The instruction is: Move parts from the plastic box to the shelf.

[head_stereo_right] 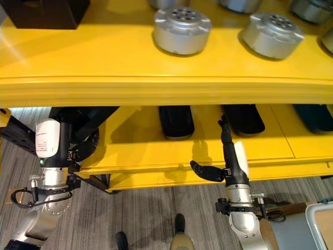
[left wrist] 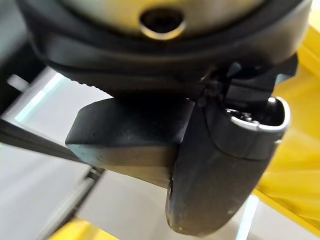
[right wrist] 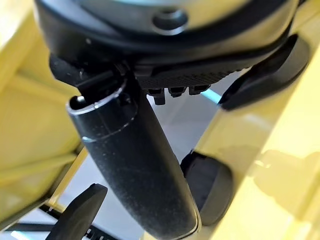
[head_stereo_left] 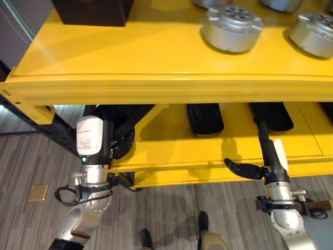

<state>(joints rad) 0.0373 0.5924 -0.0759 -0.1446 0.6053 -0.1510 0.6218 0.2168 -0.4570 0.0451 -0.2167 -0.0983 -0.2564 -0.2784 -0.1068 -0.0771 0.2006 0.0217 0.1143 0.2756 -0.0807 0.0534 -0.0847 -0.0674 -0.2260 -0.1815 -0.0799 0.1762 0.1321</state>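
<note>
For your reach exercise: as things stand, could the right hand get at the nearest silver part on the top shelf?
Probably not directly. The right hand sits below the top shelf, whose front edge lies between it and the silver part; it would have to back out and rise first.

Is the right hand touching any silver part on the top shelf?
Apart. In the right eye view the right hand is below that shelf; the silver parts sit on top.

Right hand (head_stereo_right: 229,151) fingers straight, left hand (head_stereo_left: 117,138) possibly curled

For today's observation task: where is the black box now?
The black box sits at the top yellow shelf's far left, left of the round silver metal parts.
</note>
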